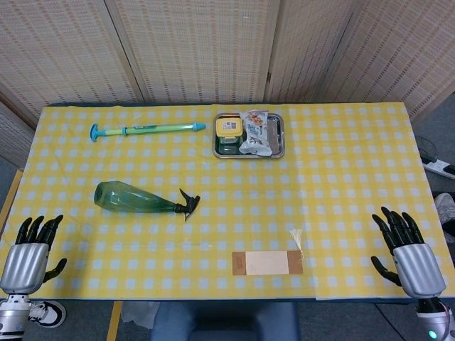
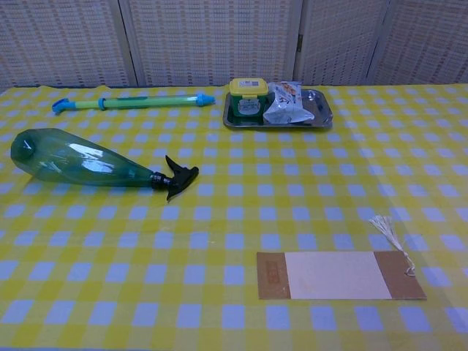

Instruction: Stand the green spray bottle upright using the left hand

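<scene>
Green spray bottle (image 1: 135,198) on its side, tabletop (image 1: 341,185) left-center, untouched; left hand (image 1: 30,250) at near-left edge, fingers apart, empty; reach, grasp, uprighting all pending.

A long green-and-blue water squirter (image 1: 146,129) lies along the table's far edge toward the left. A metal tray (image 1: 279,144) near the far edge's middle holds a yellow-lidded jar (image 1: 227,131) and a snack packet (image 1: 254,132). A brown card envelope (image 1: 267,262) with a string tassel (image 1: 296,237) lies by the near edge.
</scene>
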Available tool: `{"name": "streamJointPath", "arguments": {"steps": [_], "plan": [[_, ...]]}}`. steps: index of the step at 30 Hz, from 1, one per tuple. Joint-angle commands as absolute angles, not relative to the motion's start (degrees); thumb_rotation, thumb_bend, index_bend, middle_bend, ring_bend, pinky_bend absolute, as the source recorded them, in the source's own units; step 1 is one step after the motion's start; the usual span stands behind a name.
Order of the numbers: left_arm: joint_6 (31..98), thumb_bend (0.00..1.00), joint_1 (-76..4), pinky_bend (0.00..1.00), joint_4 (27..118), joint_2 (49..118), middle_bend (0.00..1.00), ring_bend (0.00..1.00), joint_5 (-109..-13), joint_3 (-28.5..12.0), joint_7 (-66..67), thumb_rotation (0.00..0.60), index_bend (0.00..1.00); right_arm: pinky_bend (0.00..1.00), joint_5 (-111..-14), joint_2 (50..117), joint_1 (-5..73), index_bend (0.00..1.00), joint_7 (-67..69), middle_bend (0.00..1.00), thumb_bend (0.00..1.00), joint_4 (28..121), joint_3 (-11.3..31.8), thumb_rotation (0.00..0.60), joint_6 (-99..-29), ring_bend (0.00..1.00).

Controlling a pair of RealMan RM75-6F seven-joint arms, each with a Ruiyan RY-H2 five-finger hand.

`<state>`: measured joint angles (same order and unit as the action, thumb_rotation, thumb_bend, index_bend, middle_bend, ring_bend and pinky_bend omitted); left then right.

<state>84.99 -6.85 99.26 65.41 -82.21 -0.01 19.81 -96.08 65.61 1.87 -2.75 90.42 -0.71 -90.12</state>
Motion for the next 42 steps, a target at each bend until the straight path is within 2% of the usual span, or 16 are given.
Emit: {"name": "streamJointPath", "arguments": {"steps": [1,8,10,12,14,15,17,21,24,29,35,42], "plan": [[85.0,0.31,-6.7,0.06,99.3,65.4,0.2,0.09,-82.1,-0.1,19.9,0.6,0.03,0.0,-96.3,65.7,2.0,0.0,-2.8,0.0,0.32,90.4,-0.7,0.6,-90.1,0.02],[85.1,0.31,-7.3,0.06,98.2,65.9,0.2,0.09,-85.5,-0.1,17.2,0.6,0.04,0.0,-96.4,65.3,1.6,0.0,-2.3,0.0,0.32,90.7,-0.8,0.6,-90.7,0.01],[86.1,0.31,-7.9,0.07,96.5,66.9,0.24,0.14,-88.6,-0.3,14.9,0.6,0.06,0.0,-96.6,65.1,1.4,0.0,-2.0,0.0,0.32,90.8,-0.8,0.6,-91.3,0.01],[87.7,0.31,-9.0,0.16,94.1,69.1,0.35,0.25,-91.5,-1.6,12.5,0.6,0.11,0.0,-96.9,65.0,1.3,0.0,-1.8,0.0,0.32,91.0,-0.7,0.6,-91.7,0.01],[88.0,0.31,-10.6,0.38,92.1,71.0,0.49,0.4,-92.9,-3.1,11.6,0.6,0.19,0.0,-97.1,65.1,1.4,0.0,-1.9,0.0,0.32,91.1,-0.8,0.6,-91.6,0.02],[87.3,0.31,-11.5,0.46,91.5,71.6,0.52,0.44,-92.9,-3.8,12.0,0.6,0.21,0.0,-97.1,65.1,1.4,0.0,-1.9,0.0,0.32,91.2,-0.8,0.6,-91.6,0.02],[84.5,0.31,-13.6,0.51,91.9,72.1,0.52,0.44,-91.7,-5.3,14.5,0.6,0.26,0.0,-97.1,65.1,1.5,0.0,-1.9,0.0,0.32,91.1,-0.7,0.6,-91.4,0.02],[77.2,0.3,-17.9,0.45,95.1,72.0,0.51,0.37,-87.8,-7.4,21.7,0.6,0.32,0.0,-96.4,65.0,1.7,0.0,-1.4,0.0,0.32,91.2,-0.5,0.6,-90.8,0.01],[73.2,0.3,-20.7,0.45,96.5,72.8,0.51,0.38,-85.2,-8.7,27.6,0.6,0.33,0.0,-95.8,64.8,1.9,0.0,-1.0,0.0,0.32,91.2,-0.4,0.6,-90.2,0.02],[68.5,0.3,-24.8,0.52,96.2,75.7,0.51,0.47,-80.7,-10.6,33.5,0.6,0.35,0.0,-95.1,64.7,2.4,0.0,-0.4,0.0,0.32,91.0,-0.2,0.6,-89.1,0.01],[63.6,0.3,-29.7,0.59,91.1,80.4,0.49,0.5,-75.5,-12.6,37.6,0.6,0.34,0.0,-93.9,64.3,2.8,0.0,0.9,0.0,0.32,90.9,0.1,0.6,-88.0,0.02],[61.3,0.29,-34.2,0.61,85.8,85.1,0.47,0.51,-71.6,-13.0,44.1,0.6,0.32,0.0,-92.3,63.6,3.3,0.0,3.0,0.0,0.32,90.5,0.5,0.6,-86.7,0.01]]}}
